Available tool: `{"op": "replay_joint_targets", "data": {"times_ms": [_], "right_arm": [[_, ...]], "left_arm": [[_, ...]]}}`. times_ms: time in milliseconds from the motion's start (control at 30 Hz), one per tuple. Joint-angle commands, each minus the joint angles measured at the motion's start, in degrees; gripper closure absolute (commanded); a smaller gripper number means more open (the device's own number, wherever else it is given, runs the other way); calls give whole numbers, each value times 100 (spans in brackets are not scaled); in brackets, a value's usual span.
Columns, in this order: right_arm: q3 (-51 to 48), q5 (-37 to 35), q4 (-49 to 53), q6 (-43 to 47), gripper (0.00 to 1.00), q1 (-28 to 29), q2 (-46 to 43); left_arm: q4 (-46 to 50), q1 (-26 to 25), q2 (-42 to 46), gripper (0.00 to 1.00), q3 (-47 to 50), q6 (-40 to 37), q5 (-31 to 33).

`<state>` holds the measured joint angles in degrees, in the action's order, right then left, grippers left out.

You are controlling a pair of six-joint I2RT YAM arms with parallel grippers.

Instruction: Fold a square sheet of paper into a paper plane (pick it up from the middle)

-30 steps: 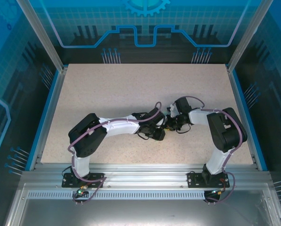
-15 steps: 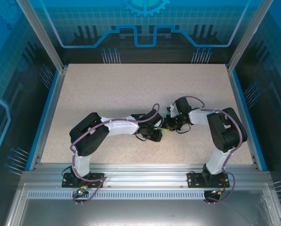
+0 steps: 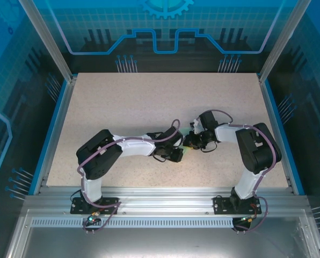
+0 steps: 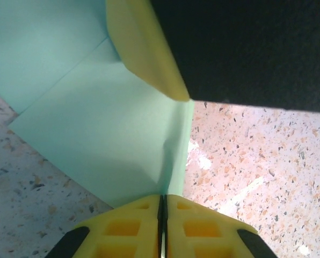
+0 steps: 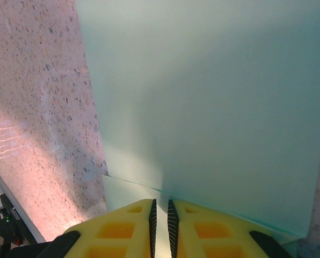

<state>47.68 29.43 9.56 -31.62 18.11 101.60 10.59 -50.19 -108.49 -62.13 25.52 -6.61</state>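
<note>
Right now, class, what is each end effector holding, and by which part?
Only the left end effector pinches the mint-green paper, at a creased edge; the right end effector holds nothing.

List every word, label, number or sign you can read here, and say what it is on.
None can be read.
The square sheet of paper is plain, unmarked mint green.
The back wall bears a gear emblem and circuit-style lines, no letters.
The table is speckled, without labels.
</note>
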Motion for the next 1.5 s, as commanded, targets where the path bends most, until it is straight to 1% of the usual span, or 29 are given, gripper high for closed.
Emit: {"op": "replay_joint_targets", "data": {"times_ms": [0,67,167,200,267,333,367,433,500,533,600,667,767,933,1033,1100,1367,1467], "right_arm": [[-143,-501,273,-48,84,25,272],[-161,-440,223,-81,85,35,273],[-171,-455,221,-103,85,51,276],[-174,-462,221,-100,85,52,280],[-176,-467,228,-99,84,52,267],[-190,-465,209,-107,84,51,256],[-199,-467,204,-103,84,48,254],[-205,-465,203,-98,83,52,243],[-203,-465,204,-90,83,61,240],[-204,-469,204,-90,83,47,245],[-226,-477,178,-107,83,53,243],[-247,-457,133,-139,83,53,253],[-250,-465,133,-137,83,55,258],[-256,-500,169,-118,83,51,229],[-259,-517,169,-117,83,46,245],[-259,-526,173,-132,83,50,257],[-215,-588,265,-90,82,46,298],[-221,-621,283,-77,83,45,302]], "left_arm": [[604,-34,190,89,478,108,196],[585,-34,387,89,478,168,197],[566,-39,689,83,393,296,171],[514,-34,783,79,401,341,144],[511,-34,1020,66,370,388,155],[575,-34,1148,60,313,351,191],[617,-39,1200,60,277,344,191],[538,-34,1259,62,244,395,57],[373,-34,1269,67,225,547,-167],[207,-34,1265,71,234,673,-283],[-245,-34,1211,74,326,915,-535],[-561,-26,1078,77,367,1203,-571],[-864,39,839,80,443,1572,-555],[-1230,150,504,80,580,1962,-687],[-1268,150,304,80,533,2031,-825],[-1142,154,191,80,493,2071,-806],[-388,159,98,81,661,1886,-356],[-185,159,135,81,743,1770,-427]]}}
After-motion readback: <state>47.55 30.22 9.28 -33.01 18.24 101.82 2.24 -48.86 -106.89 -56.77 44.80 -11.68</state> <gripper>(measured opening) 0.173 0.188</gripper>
